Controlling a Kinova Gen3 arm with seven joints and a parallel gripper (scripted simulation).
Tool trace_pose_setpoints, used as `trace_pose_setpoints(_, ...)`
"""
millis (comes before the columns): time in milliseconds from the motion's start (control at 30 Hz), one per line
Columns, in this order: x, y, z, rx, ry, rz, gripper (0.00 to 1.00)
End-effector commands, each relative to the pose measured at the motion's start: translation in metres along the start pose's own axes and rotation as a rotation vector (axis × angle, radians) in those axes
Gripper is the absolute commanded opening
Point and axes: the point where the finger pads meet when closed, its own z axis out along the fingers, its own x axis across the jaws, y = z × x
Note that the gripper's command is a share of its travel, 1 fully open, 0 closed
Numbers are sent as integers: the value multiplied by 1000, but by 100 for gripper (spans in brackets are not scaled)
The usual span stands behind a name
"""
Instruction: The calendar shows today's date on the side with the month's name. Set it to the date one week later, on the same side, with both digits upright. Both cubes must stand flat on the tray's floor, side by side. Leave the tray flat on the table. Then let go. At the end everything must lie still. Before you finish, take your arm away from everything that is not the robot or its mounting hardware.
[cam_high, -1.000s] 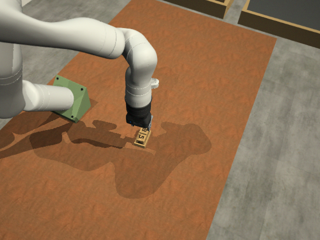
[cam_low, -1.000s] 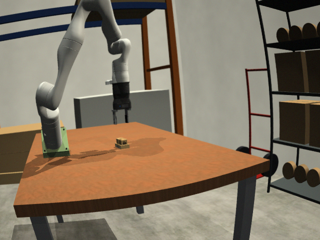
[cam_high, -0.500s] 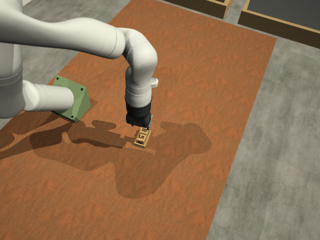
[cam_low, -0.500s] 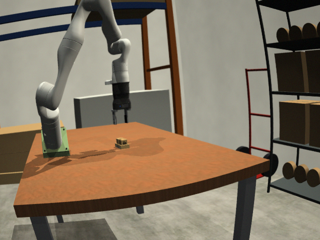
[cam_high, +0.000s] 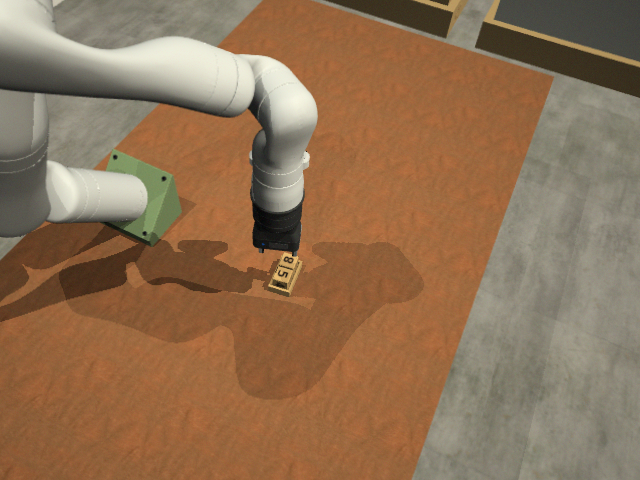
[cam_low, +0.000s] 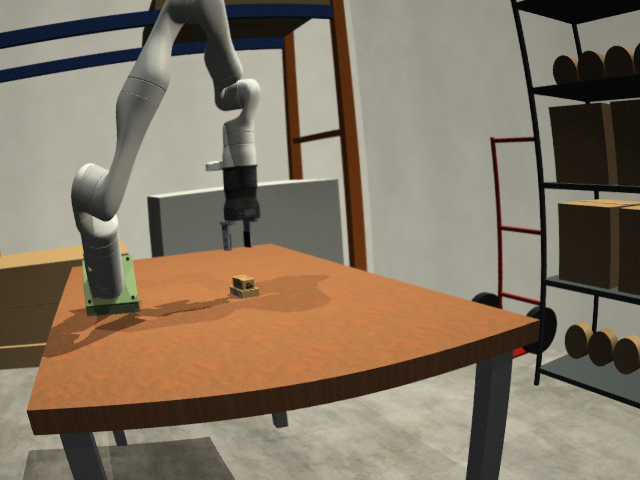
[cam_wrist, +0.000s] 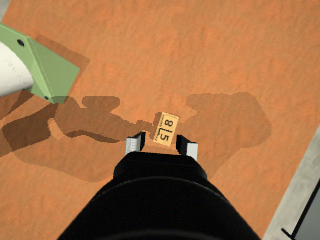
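Note:
A small wooden calendar tray stands flat on the orange table top, near the middle. Two wooden cubes sit in it side by side; their top faces show 8 (cam_high: 290, 262) and 5 (cam_high: 282, 273). The tray also shows in the wrist view (cam_wrist: 166, 129) and, small, in the exterior view (cam_low: 244, 286). My gripper (cam_wrist: 160, 139) hangs well above the tray, pointing straight down, with its fingers wide open and nothing between them; it also shows in the exterior view (cam_low: 236, 238). The side with the month's name is too small to read.
The arm's green base mount (cam_high: 143, 196) stands at the table's left side. The table's front edge (cam_low: 289, 384) curves. A grey panel (cam_low: 248, 214) stands behind the table, and shelves with boxes (cam_low: 589, 196) stand to the right.

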Motion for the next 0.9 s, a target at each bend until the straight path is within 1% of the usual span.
trace_pose_setpoints(0, -2, -1, 2, 0, -6, -42, 100)
trace_pose_setpoints(233, -8, -5, 5, -4, -20, -236, 100)
trace_pose_setpoints(300, -8, -5, 5, -4, -20, -236, 100)
trace_pose_setpoints(533, -15, -9, 9, -6, -35, -482, 100)
trace_pose_setpoints(800, -23, -12, 12, -3, -51, -813, 100)
trace_pose_setpoints(867, -23, -12, 12, -3, -51, -813, 100)
